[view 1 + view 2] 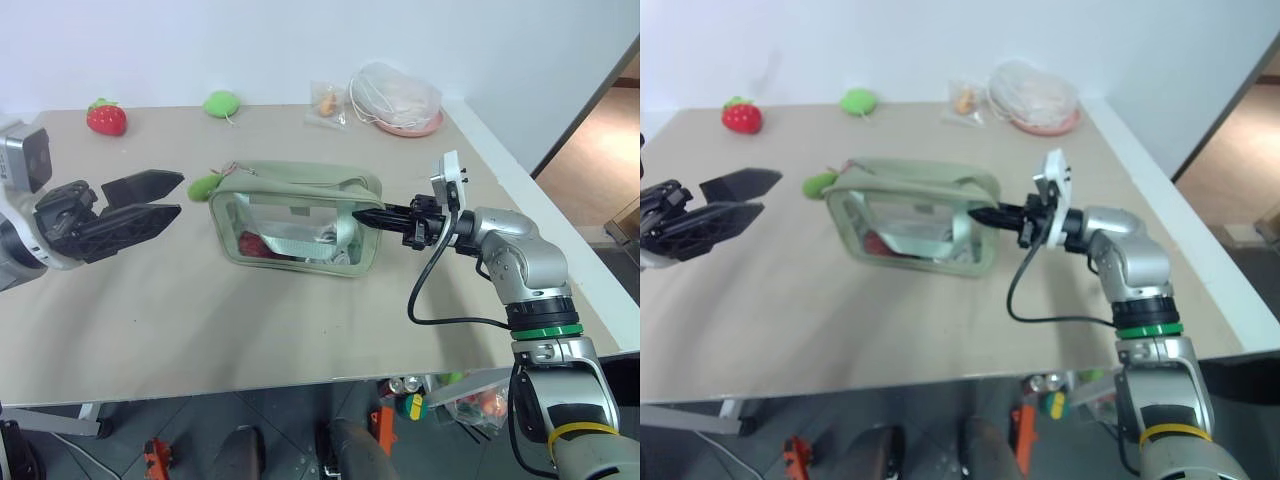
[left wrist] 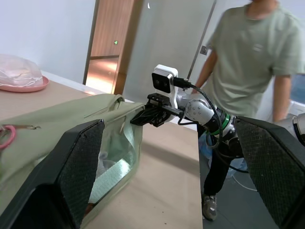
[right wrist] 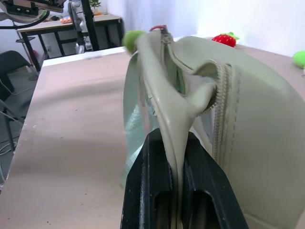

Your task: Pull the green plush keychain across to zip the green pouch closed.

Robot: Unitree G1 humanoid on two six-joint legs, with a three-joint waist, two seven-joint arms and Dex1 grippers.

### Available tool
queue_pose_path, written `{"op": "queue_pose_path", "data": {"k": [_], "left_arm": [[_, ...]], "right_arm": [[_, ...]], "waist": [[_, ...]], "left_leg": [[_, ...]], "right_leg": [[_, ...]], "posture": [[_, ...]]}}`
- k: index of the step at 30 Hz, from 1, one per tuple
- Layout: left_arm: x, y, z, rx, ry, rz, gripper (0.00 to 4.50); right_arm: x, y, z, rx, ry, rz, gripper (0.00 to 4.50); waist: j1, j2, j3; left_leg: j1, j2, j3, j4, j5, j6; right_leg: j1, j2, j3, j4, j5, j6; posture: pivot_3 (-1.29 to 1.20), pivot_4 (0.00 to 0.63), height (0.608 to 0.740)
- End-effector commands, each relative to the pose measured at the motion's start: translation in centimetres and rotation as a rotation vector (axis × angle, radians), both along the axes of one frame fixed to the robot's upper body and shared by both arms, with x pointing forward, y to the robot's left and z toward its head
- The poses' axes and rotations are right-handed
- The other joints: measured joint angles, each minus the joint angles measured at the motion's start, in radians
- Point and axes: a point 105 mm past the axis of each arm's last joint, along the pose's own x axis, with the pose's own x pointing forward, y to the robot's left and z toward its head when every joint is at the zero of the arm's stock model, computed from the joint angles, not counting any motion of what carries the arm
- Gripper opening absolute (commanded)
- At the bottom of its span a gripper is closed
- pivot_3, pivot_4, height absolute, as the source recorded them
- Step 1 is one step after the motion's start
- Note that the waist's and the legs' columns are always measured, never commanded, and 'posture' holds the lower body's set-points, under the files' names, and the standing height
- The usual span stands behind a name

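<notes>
A beige table [image 1: 250, 330] is seen carrying everything, with a white wall behind it and a person in a green T-shirt [image 2: 248, 52] standing past its far end in the left wrist view. The green pouch [image 1: 295, 215] is placed upright near the table's middle, its clear front panel turned toward the robot and red items visible inside.

The right gripper [image 1: 372, 215] is clenched on a fold of fabric at the pouch's right end; in the right wrist view the sage fabric is pinched between the two black fingers [image 3: 152, 191]. The left gripper [image 1: 160, 200] is held well left of the pouch with its fingers spread wide and nothing between them.

The green plush keychain [image 1: 205, 185] is found at the pouch's left end, just beside the top edge, on its pinkish cord. The table between it and the left gripper is bare.

Along the far edge, well apart from the pouch, a pink plate [image 1: 408, 122] under a clear bag, a small clear packet [image 1: 327, 102], a round green plush ball [image 1: 222, 102] and a red strawberry plush [image 1: 106, 117] are set out.
</notes>
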Motion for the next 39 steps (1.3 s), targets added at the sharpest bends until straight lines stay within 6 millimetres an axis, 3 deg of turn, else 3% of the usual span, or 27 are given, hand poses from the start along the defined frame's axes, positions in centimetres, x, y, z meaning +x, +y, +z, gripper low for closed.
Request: {"op": "queue_pose_path", "data": {"k": [1,5,13,19,23,32,39], "left_arm": [[-0.5,1.0,1.2,-0.003,-0.060,0.031,4.50],[0.1,2.8,2.2,-0.080,-0.076,0.098,4.50],[1.2,6.6,2.3,-0.228,-0.041,0.239,4.50],[1.3,6.1,0.5,-0.183,0.022,0.241,4.50],[1.3,5.5,-0.9,-0.110,0.072,0.231,4.50],[0.5,4.4,-2.6,0.021,0.111,0.199,4.50],[-0.5,3.9,-4.3,0.162,0.145,0.185,4.50]], "right_arm": [[-0.8,0.3,1.7,0.032,-0.079,0.025,0.03],[-1.0,0.6,2.6,0.051,-0.095,0.051,0.03],[-1.4,1.1,3.4,0.073,-0.104,0.101,0.03],[-2.2,2.1,3.1,0.096,-0.072,0.169,0.03],[-2.3,2.9,0.8,0.008,-0.037,0.181,0.03],[-3.1,3.4,-2.1,-0.052,0.016,0.193,0.03],[-3.8,2.9,-2.4,-0.032,0.030,0.190,0.03]], "waist": [[0.000,0.000,0.000],[-0.001,0.000,0.000],[-0.001,0.000,0.000],[-0.001,0.000,0.000],[0.000,0.000,0.000],[-0.006,0.000,0.000],[-0.013,0.000,0.000]], "left_leg": [[0.000,0.000,0.000,0.000,0.000,0.000],[0.001,0.000,0.000,0.000,0.000,0.000],[0.000,0.001,0.000,0.000,0.000,0.000],[0.000,0.002,0.000,0.000,0.000,0.000],[0.000,0.002,0.000,0.000,0.000,0.000],[0.001,0.003,0.000,0.000,0.000,0.000],[0.003,0.009,0.000,-0.002,0.000,0.000]], "right_leg": [[0.000,0.000,0.000,0.000,0.000,0.000],[0.000,0.001,0.000,0.000,0.000,0.000],[0.000,0.000,-0.001,0.000,0.000,-0.002],[0.000,-0.001,0.000,0.000,0.000,-0.001],[0.000,-0.001,-0.001,0.000,0.000,-0.001],[0.000,0.000,0.000,0.000,0.001,-0.002],[0.000,0.004,-0.001,0.001,0.001,-0.005]], "posture": [[0.00,0.150,0.740],[0.00,0.150,0.740],[0.00,0.150,0.740],[0.00,0.150,0.740],[0.00,0.150,0.740],[0.00,0.150,0.740],[0.00,0.150,0.740]]}}
